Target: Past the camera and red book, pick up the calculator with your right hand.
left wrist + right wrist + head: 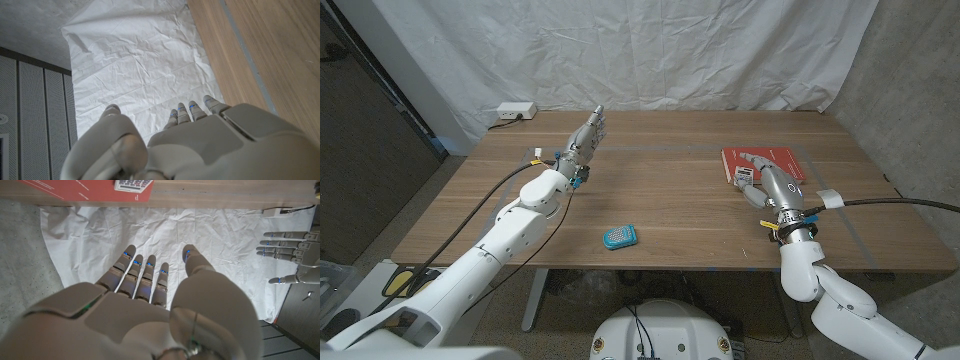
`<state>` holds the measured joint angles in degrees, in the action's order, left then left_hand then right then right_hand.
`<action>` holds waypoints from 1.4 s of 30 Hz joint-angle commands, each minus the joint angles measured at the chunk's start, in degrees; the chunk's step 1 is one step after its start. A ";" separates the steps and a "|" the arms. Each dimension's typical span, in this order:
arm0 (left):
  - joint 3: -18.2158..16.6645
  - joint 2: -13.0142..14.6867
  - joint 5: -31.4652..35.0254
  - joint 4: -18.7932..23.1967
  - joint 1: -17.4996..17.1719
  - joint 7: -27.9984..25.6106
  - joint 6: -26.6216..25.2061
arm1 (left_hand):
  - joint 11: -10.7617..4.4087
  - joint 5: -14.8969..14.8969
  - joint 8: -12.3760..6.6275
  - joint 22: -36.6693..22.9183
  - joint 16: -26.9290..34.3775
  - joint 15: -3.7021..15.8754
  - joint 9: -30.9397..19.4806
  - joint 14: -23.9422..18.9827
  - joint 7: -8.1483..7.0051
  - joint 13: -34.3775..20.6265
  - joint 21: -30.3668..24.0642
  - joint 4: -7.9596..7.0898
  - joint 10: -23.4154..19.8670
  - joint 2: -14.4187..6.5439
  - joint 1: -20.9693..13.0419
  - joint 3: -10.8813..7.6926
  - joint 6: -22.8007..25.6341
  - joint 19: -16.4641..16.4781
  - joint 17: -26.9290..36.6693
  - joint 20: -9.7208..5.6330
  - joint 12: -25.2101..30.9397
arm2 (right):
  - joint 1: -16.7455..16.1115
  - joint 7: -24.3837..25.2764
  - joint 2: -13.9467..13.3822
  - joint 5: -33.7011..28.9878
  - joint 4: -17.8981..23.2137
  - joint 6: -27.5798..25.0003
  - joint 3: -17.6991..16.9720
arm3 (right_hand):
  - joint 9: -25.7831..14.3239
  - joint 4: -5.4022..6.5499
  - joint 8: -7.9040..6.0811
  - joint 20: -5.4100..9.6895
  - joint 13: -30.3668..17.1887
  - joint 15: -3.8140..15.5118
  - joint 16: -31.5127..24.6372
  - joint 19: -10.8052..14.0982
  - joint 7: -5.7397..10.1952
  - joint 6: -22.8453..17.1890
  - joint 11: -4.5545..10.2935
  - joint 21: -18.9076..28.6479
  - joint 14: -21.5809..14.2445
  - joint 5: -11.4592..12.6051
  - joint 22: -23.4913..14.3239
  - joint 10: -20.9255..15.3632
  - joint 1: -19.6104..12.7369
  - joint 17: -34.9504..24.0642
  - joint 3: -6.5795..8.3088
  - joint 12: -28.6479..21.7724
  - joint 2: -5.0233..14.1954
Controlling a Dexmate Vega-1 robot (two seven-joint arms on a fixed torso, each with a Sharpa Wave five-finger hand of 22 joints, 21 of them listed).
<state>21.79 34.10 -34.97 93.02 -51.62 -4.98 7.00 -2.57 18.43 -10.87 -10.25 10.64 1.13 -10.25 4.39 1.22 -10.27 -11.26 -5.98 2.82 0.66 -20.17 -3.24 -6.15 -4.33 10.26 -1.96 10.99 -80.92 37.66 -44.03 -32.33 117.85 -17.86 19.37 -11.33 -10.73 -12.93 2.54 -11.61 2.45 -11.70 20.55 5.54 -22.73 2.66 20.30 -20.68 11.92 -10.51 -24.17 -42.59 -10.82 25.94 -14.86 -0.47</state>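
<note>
A red book (775, 156) lies on the right side of the wooden table (670, 200). A small grey calculator (744, 176) sits on the book's near left corner. My right hand (768, 185) hovers over the book's near edge, right beside the calculator, fingers partly bent and apart, holding nothing. In the right wrist view the calculator (133, 184) and the book (75, 190) lie beyond the fingertips of my right hand (150, 315). My left hand (586, 137) is raised over the left middle of the table, fingers stretched toward the back, empty.
A small blue object (620, 237) lies near the table's front edge, in the middle. A white power strip (515, 111) sits at the back left corner. A white sheet (650, 50) hangs behind the table. The left hand (287, 250) shows in the right wrist view.
</note>
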 commanded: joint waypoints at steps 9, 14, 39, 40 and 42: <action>-0.67 0.51 -0.43 1.07 -1.03 -0.23 0.27 | 0.12 0.08 0.00 -0.20 -0.14 -0.05 -0.28 0.91 0.05 -0.19 0.01 -0.08 0.68 -0.63 -0.17 0.48 -0.48 -0.98 0.23 -2.50 0.06 | 1.34 -1.74 -2.87 -1.76 1.68 -6.61 2.66 | -0.38 1.00 -0.04 3.17 -0.39 3.67 -0.20 1.87 -0.04 -0.45 2.06 0.03 -1.08 0.37 -0.33 -4.08 -1.38 -0.23 0.09 -2.09 -0.86; -1.18 0.81 -0.52 1.86 -1.73 -0.87 0.36 | 0.16 0.07 0.06 -0.20 -0.17 -0.20 -0.29 1.07 0.07 -0.20 0.05 -0.07 0.77 -0.67 -0.20 0.54 -0.70 -1.16 0.22 -2.43 0.05 | 2.55 -3.04 -3.37 -3.30 1.67 -9.04 4.26 | -0.38 1.23 0.06 3.35 -0.35 3.88 -0.36 2.41 -0.17 -0.34 2.36 0.15 -1.63 0.39 -0.34 -4.30 -1.49 -0.28 0.09 -2.12 -0.84; -1.92 1.30 -0.40 3.61 -3.60 -1.67 1.23 | 0.22 0.03 0.04 -0.23 -0.17 -0.30 -0.29 1.49 0.08 -0.21 0.01 -0.02 1.12 -0.82 -0.31 0.87 -1.04 -1.56 0.22 -2.38 0.07 | 6.27 -1.40 -4.59 -12.14 -2.41 -15.18 11.45 | -0.50 2.55 -0.37 3.15 -0.70 4.51 -1.03 3.05 0.78 -1.92 1.92 -0.01 -3.64 0.40 -0.49 -4.14 -0.09 -0.87 -0.91 -2.13 -1.39; -1.94 1.31 -0.32 3.74 -3.73 -1.76 1.34 | 0.22 0.03 0.04 -0.23 -0.17 -0.30 -0.29 1.50 0.07 -0.21 0.01 -0.02 1.14 -0.82 -0.31 0.87 -1.03 -1.58 0.22 -2.37 0.07 | 6.31 -1.55 -4.69 -12.22 -2.36 -15.37 11.51 | -0.50 2.56 -0.39 3.16 -0.71 4.52 -1.05 3.06 0.80 -1.97 1.95 -0.01 -3.69 0.40 -0.50 -4.13 -0.06 -0.88 -0.93 -2.13 -1.41; -1.95 1.28 -0.19 3.91 -3.89 -1.94 1.46 | 0.21 0.03 0.03 -0.24 -0.16 -0.29 -0.29 1.49 0.03 -0.21 0.01 -0.02 1.13 -0.83 -0.32 0.89 -1.04 -1.61 0.22 -2.35 0.08 | 6.41 -1.83 -4.91 -12.46 -2.25 -15.74 11.68 | -0.51 2.59 -0.46 3.15 -0.73 4.44 -1.06 3.08 0.84 -2.17 1.92 -0.02 -3.75 0.41 -0.50 -4.21 0.01 -0.90 -1.00 -2.17 -1.49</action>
<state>20.05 35.44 -35.33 96.33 -54.62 -6.48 7.83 -2.28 18.43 -10.87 -10.25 10.64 0.73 -10.25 5.20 1.33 -10.27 -11.26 -5.83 3.57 0.36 -20.47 -2.61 -6.66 -5.59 10.25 -1.95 10.99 -75.40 36.21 -48.06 -42.51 116.10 -31.35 29.22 -11.59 -8.58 -12.94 2.45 -12.14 2.34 -12.54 23.10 6.45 -24.07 4.61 20.30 -23.87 11.92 -10.81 -27.75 -43.00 -11.61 24.89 -16.85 -1.96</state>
